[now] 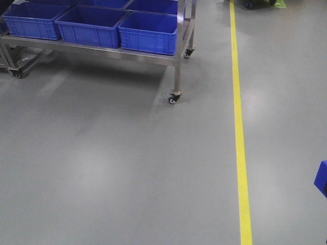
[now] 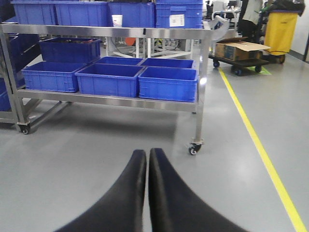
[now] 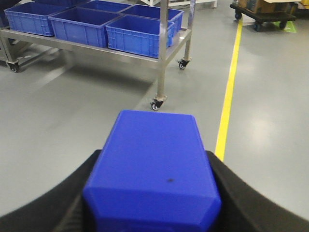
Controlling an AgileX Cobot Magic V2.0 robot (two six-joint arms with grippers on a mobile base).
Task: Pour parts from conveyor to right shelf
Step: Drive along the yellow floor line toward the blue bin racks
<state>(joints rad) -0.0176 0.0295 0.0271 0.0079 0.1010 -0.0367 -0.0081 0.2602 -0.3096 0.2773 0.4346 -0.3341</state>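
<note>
**Right gripper (image 3: 154,155) clamped on the blue part (image 3: 153,169)**

Your right jaws squeeze the part from both sides, over bare grey floor (image 3: 72,125). Your left gripper (image 2: 147,153) is pressed closed on nothing. The wheeled steel shelf (image 3: 163,58) carrying blue bins (image 3: 137,34) stands ahead, to your left. A yellow floor line (image 3: 229,92) runs along its right.

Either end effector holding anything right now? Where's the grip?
Right end effector holds a blue block, clamped by its two opposite side faces. Left end effector is shut with nothing between its fingers.
</note>
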